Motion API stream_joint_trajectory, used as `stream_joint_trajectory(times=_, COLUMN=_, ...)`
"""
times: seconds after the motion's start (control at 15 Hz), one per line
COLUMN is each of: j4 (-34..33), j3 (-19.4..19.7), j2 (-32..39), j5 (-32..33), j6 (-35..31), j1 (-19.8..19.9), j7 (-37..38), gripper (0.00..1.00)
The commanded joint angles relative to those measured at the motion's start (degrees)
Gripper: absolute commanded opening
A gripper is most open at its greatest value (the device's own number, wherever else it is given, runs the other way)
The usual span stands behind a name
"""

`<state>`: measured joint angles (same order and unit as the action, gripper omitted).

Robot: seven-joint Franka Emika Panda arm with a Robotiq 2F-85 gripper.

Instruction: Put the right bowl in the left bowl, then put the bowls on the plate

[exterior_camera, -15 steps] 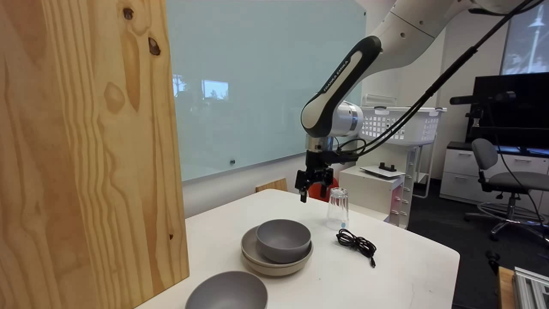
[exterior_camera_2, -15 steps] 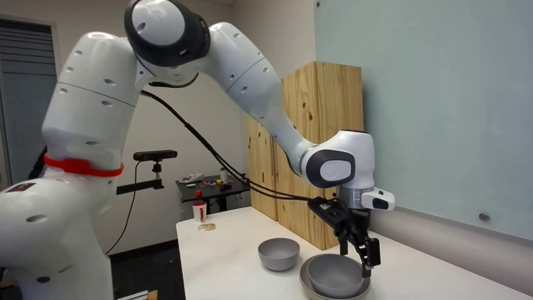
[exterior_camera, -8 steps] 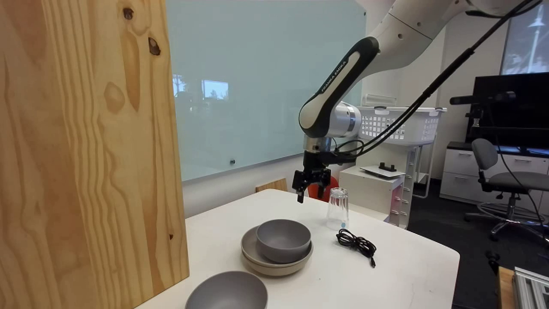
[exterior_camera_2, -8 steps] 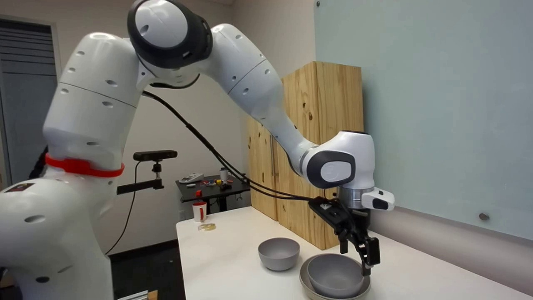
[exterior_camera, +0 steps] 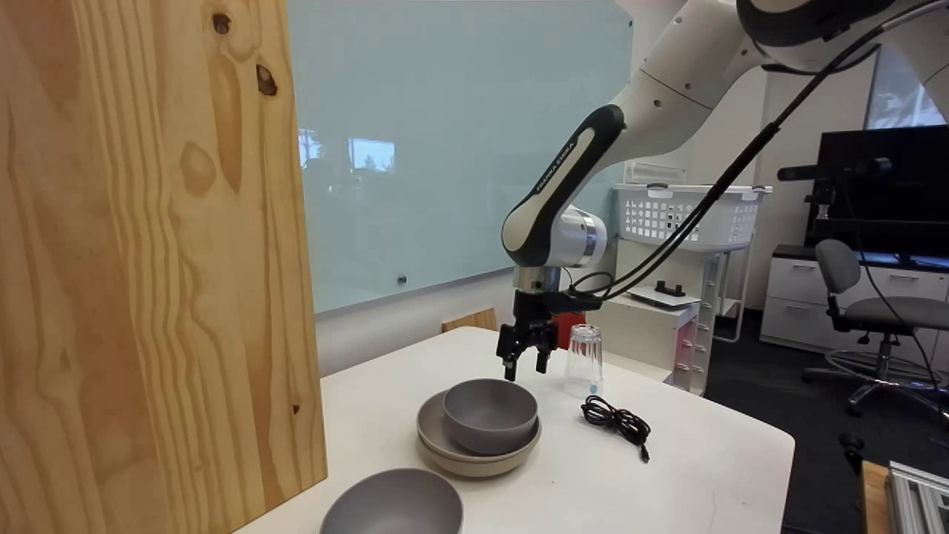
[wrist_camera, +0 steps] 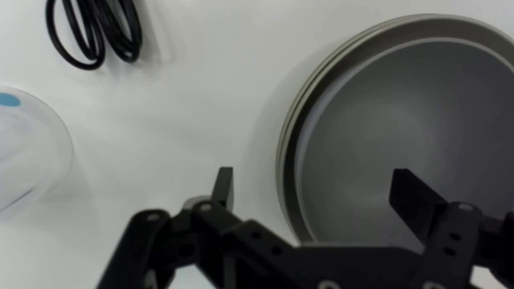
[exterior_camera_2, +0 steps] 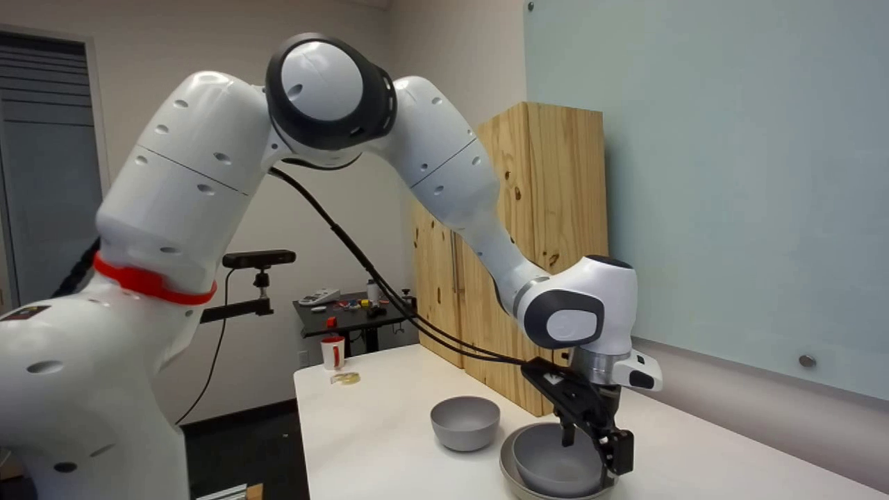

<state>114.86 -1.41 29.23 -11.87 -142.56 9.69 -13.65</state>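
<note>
Seated bowl point(exterior_camera: 491, 423): grey, upright inside the tan plate point(exterior_camera: 482, 469), which rests on the white table point(exterior_camera: 712, 452).
Free bowl point(exterior_camera_2: 465, 425): grey too, upright on the table, near the plate but apart from it.
Gripper point(exterior_camera: 526, 372): fingers point(wrist_camera: 224, 186) down and spread wide; in the wrist view one is over the seated bowl, the other outside the plate's rim. Whether either touches, I can't tell.
Clear glass point(exterior_camera: 586, 363): stands near the outer finger.
Black cable point(exterior_camera: 617, 420): coiled near the glass, one end trailing.
Wooden cabinet point(exterior_camera_2: 569, 187): tall, near plate and free bowl, walling off that side.
Glass board point(exterior_camera: 460, 148): along the wall behind.
Table edges: white surface runs past the cable to a rounded corner, and from the free bowl toward a mug point(exterior_camera_2: 333, 353).
</note>
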Motion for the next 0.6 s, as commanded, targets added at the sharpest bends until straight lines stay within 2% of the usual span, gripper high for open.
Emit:
stream_joint_trajectory(times=0.0, j4=-5.42, j3=-1.09, j2=5.53, j5=-0.09, j6=2.10, j1=2.00, j7=-3.65, gripper=1.00)
stream_joint_trajectory(times=0.07, j4=-6.28, j3=-1.24, j2=6.36, j5=-0.35, j6=2.64, j1=2.35, j7=-3.89, gripper=1.00)
stream_joint_trajectory(times=0.13, j4=-6.94, j3=-1.35, j2=7.10, j5=-0.25, j6=2.89, j1=2.65, j7=-4.43, gripper=0.75)
stream_joint_trajectory(times=0.2, j4=-7.76, j3=-1.59, j2=7.73, j5=-0.46, j6=3.72, j1=3.06, j7=-4.83, gripper=0.75)
stream_joint_trajectory(times=0.53, j4=-10.14, j3=-2.04, j2=9.84, j5=-0.19, j6=5.59, j1=4.26, j7=-6.41, gripper=0.35)
